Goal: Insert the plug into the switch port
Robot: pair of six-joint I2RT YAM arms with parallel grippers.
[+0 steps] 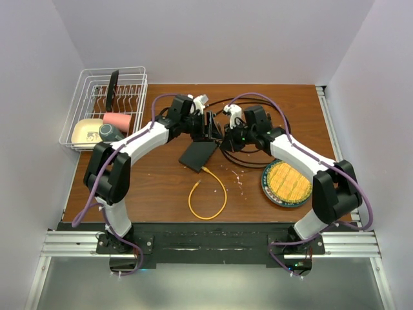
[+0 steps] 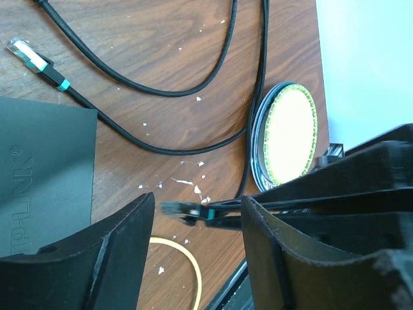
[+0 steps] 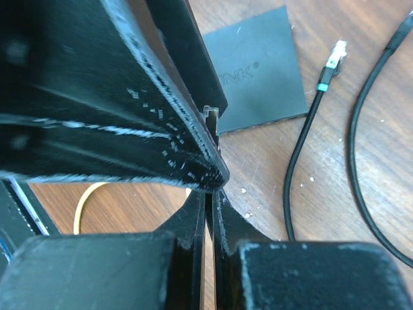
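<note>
The right pincer (image 3: 211,129) is pressed together on the plug (image 2: 184,210), a blurred connector with a teal boot, held off the tabletop (image 1: 155,187). The left pincer (image 2: 197,200) stands apart, its 2 fingers (image 2: 116,252) on either side of that plug without touching it. Both pincers meet near the far edge of the switch (image 1: 198,155), which lies flat in the middle of the tabletop, its row of sockets not visible in any view. A loose plug (image 2: 29,55), also with a teal band, lies on the wood just beside the switch, and its black cable (image 2: 213,71) loops away across the far side. A yellow cable (image 1: 208,197) curls on the near side, 1 end just beside the switch. A round plate (image 1: 287,183) sits to the right, and a wire rack (image 1: 72,110) stands at the far left.
</note>
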